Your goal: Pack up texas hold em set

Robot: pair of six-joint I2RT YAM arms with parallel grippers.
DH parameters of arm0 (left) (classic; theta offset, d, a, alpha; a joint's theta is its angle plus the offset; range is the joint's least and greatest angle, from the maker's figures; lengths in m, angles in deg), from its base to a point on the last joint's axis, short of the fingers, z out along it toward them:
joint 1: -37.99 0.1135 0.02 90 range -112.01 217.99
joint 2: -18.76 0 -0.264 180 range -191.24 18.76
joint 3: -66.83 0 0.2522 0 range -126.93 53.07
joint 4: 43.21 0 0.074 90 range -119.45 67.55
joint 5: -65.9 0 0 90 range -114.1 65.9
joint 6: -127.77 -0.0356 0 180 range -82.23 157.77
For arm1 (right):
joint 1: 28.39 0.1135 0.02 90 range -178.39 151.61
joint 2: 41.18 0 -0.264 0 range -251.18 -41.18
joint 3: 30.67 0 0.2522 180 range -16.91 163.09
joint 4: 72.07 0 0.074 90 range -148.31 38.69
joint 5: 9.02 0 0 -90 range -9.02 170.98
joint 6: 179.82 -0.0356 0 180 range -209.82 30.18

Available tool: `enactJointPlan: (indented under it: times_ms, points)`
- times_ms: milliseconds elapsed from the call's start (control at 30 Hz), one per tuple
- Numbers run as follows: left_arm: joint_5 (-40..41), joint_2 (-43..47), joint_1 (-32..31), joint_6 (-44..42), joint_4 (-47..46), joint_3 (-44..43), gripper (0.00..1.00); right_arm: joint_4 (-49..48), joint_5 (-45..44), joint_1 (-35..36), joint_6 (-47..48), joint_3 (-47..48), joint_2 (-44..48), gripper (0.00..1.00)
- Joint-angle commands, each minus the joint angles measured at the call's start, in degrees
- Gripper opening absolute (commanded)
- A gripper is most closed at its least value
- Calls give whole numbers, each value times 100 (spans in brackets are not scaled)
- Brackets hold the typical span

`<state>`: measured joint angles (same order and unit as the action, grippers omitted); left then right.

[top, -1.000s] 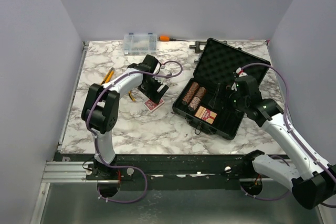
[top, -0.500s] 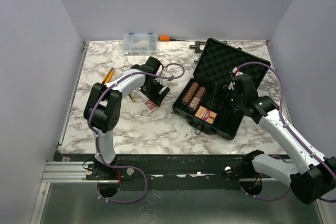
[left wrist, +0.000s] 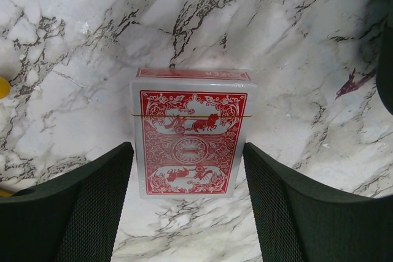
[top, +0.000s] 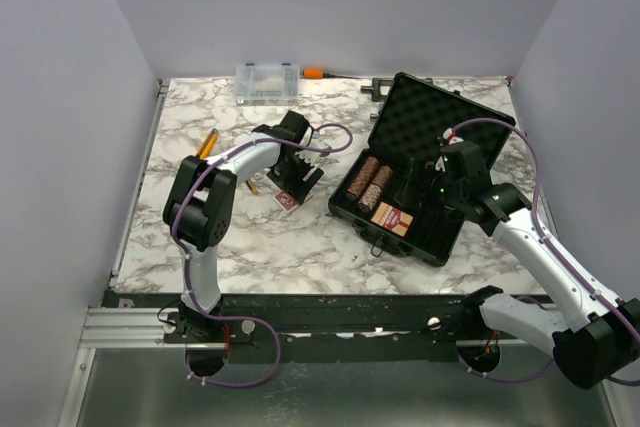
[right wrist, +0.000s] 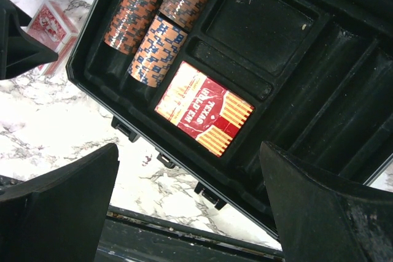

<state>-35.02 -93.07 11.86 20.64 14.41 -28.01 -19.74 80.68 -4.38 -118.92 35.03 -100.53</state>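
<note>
The black case [top: 455,127] lies open at the right of the table, foam lid tilted back. Two brown-red chip rolls [top: 370,183] and a red card box [top: 392,218] lie in its tray; they also show in the right wrist view, the rolls [right wrist: 153,16] and the box [right wrist: 204,107]. A red-backed card deck [left wrist: 191,133] lies flat on the marble left of the case [top: 289,201]. My left gripper [left wrist: 189,210] is open just over it, one finger on each side of its near end. My right gripper [right wrist: 190,213] is open and empty above the case's tray.
A clear plastic organizer box [top: 267,82] and an orange-handled tool [top: 315,73] lie at the table's back edge. A yellow-handled tool [top: 206,143] lies left of the left arm. Grey walls stand on three sides.
My left gripper has shifted slightly right and down toward the card deck. The right arm has moved a little left over the case.
</note>
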Motion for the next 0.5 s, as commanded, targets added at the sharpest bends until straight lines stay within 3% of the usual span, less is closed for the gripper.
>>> enactJointPlan:
  times_ms: [0,300,467]
  points:
    - [325,-137,-101,240,-53,15,72,-121,107,14,-91,-69,33,100]
    - [579,-121,-277,436,-114,200,71,-69,162,15,-150,-161,140,100]
    - [602,-91,-296,746,-114,215,56,-34,162,14,-160,-230,268,100]
